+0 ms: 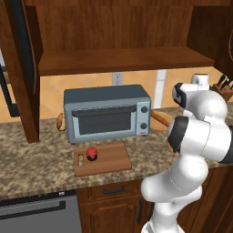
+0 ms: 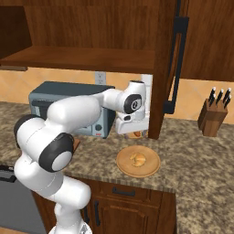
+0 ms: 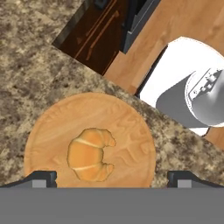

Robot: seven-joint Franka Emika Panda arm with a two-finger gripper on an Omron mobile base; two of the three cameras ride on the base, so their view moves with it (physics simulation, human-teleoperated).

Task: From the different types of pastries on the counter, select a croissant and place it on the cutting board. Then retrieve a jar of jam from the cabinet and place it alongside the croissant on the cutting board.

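Observation:
The croissant (image 3: 89,154), a small golden crescent, lies on a round tan wooden plate (image 3: 43,127) on the granite counter (image 3: 26,65). My gripper (image 3: 111,179) hangs open above it, its fingertips (image 3: 41,178) spread wide with nothing between them. From the right base, the gripper (image 2: 132,133) points down just behind the plate (image 2: 153,167) and croissant (image 2: 137,159). The reddish cutting board (image 1: 113,157) lies in front of the toaster oven, and the jar of jam (image 1: 92,154) with its red lid stands on it. The open cabinet (image 1: 123,59) has a bare shelf.
A grey toaster oven (image 1: 107,113) stands behind the board. A long loaf (image 1: 159,119) lies to its right and a brown bun (image 1: 59,121) to its left. A knife block (image 2: 212,116) sits at the far right. The open cabinet door (image 2: 176,59) hangs close beside the hand.

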